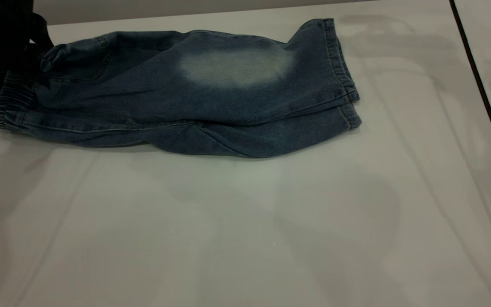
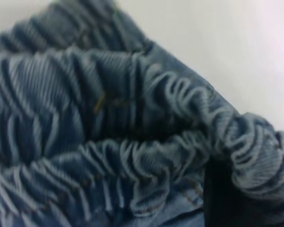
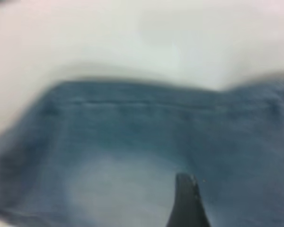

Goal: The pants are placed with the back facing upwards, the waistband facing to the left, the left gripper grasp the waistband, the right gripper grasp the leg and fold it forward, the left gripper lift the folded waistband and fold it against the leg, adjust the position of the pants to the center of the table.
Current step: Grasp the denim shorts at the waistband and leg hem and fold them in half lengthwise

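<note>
The pants (image 1: 194, 98) lie folded lengthwise on the far part of the white table (image 1: 245, 221), one leg over the other, with a faded whitish patch on top. Both leg hems (image 1: 343, 85) point right. The gathered waistband (image 1: 9, 108) is at the far left. My left gripper (image 1: 24, 64) sits on the waistband, where the black arm covers its upper part. In the left wrist view the ruffled waistband (image 2: 132, 118) fills the picture, and the left gripper (image 2: 220, 194) is shut on a fold of it. The right gripper (image 3: 186, 179) hovers shut over the denim (image 3: 132, 142), holding nothing.
A black cable (image 1: 484, 98) runs along the right side of the table. Bare white tabletop stretches in front of the pants and to their right. The table's far edge (image 1: 186, 17) lies just behind the pants.
</note>
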Tool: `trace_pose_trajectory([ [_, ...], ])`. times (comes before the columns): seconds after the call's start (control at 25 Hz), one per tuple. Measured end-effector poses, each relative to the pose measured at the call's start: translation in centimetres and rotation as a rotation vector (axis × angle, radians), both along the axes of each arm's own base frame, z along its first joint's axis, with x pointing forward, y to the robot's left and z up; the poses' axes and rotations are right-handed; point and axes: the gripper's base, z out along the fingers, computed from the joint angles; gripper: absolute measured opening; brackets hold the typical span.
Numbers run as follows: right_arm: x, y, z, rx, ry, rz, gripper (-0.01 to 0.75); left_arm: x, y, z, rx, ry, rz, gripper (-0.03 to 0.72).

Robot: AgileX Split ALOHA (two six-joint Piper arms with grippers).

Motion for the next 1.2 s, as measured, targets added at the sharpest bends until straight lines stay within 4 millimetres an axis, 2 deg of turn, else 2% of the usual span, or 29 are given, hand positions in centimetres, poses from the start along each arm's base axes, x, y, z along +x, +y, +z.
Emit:
trace_pose_trajectory([
  [0.12,-0.1,1.2,1.1,0.067,-0.04,0.044,0.425,0.0,0.0,0.0,0.076,0.004,-0.097,0.292],
  [0.44,-1.1,5.0,1.1,0.093,-0.063,0.145,0.425,0.0,-0.2,0.1,0.312,0.011,-0.422,0.387],
  [0.56,-1.5,6.2,1.1,0.091,-0.064,0.169,0.425,0.0,1.1,0.1,0.372,0.024,-0.434,0.414],
  [0.72,-2.0,7.6,1.1,0.092,-0.069,0.204,0.425,-0.1,3.5,0.1,0.328,0.034,-0.331,0.421],
  [0.88,-2.1,7.9,1.1,0.082,-0.077,0.218,0.425,-0.2,5.2,0.1,0.252,0.011,-0.327,0.421],
  [1.0,-2.1,7.9,1.1,0.084,-0.081,0.223,0.425,-0.4,6.3,0.1,0.23,-0.01,-0.376,0.422],
  [1.2,-2.2,8.1,1.3,0.104,-0.121,0.269,0.425,-0.9,7.4,1.1,0.247,-0.076,-0.573,0.422],
])
